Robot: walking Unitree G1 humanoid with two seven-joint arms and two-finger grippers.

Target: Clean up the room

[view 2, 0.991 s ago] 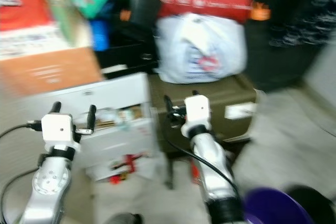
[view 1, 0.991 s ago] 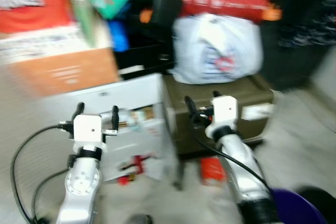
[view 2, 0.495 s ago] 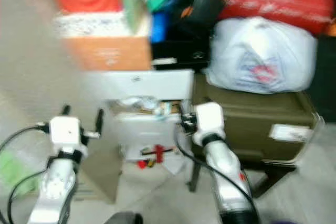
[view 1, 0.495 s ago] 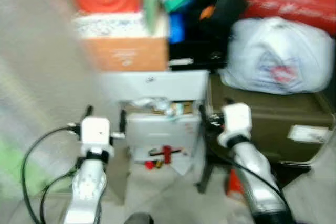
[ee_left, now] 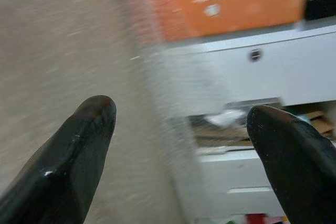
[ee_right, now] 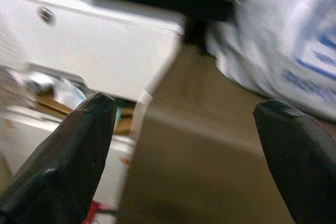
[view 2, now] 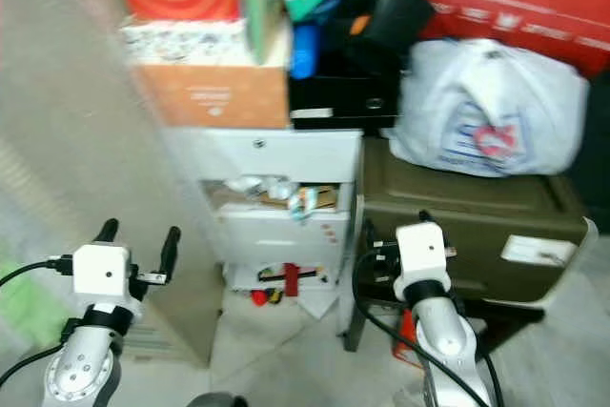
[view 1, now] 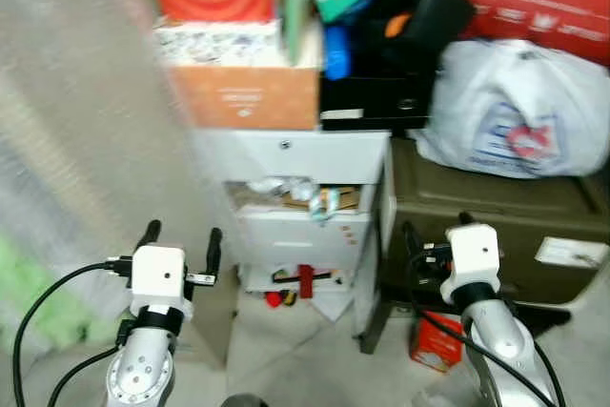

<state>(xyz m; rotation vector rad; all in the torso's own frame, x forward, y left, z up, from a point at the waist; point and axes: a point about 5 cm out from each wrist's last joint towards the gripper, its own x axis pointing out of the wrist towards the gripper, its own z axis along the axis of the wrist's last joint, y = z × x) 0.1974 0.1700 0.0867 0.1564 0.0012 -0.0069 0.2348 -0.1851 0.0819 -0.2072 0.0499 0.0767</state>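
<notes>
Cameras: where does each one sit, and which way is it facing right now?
Left eye and right eye views: on the head, looking forward and down at the white drawer unit with the olive bin beside it; both arms show, left hand and right hand raised and open.
Left wrist view: looks along its two black fingers toward the orange box above the drawer unit.
Right wrist view: along its fingers, toward the olive bin and white bag.
Shared: all see the drawer unit.
</notes>
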